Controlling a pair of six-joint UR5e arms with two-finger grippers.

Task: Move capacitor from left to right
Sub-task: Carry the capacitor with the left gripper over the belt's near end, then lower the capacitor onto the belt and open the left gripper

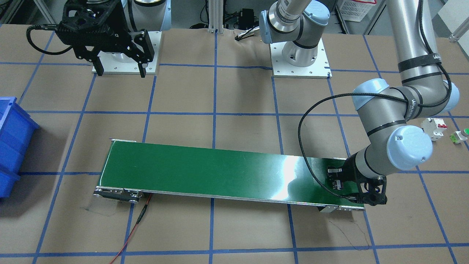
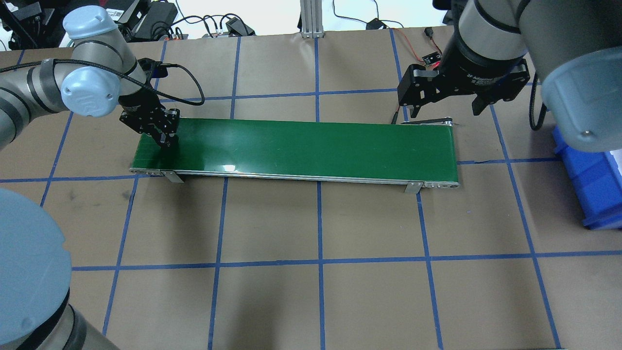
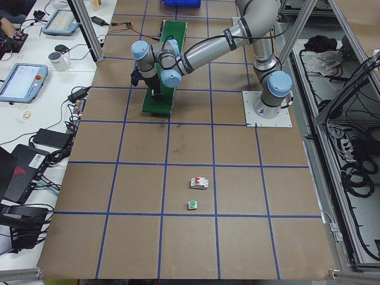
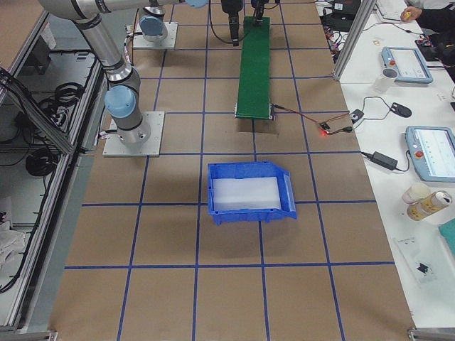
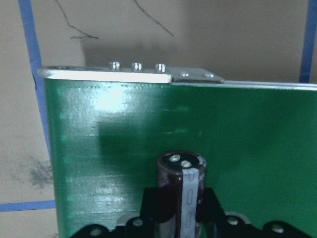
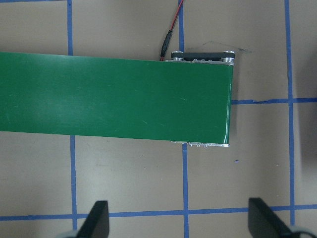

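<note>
Seen from the robot's left end of the worktop (image 2: 369, 218), the green button (image 3: 193, 205) lies nearest, with the white breaker (image 3: 199, 183) just beyond it. Both sit on the brown paper, well apart from everything else.

Farther along, the left arm bends down over the left end of the green belt (image 2: 311, 146). The left hand (image 2: 166, 139) points down at the belt, a little in from its end edge, and is opening around the capacitor (image 5: 179, 181). The wrist view shows the capacitor on its side between the two black fingers (image 5: 148, 210). It is a dark cylinder with a pale stripe down its side and two silvery terminals on its end face. Green belt lies behind it on every side, so it is over the belt, but I cannot tell whether it touches the surface.

The belt runs on across the worktop, bare and glossy.

At its right end the right hand (image 2: 445, 109) hangs above the far corner. Its fingers are spread wide apart and hold nothing. A red and black wire (image 6: 171, 25) leaves the belt's frame there.

Past that end, the blue bin (image 4: 249, 206) stands on the worktop, clear of the belt, with a white bottom showing inside.
</note>
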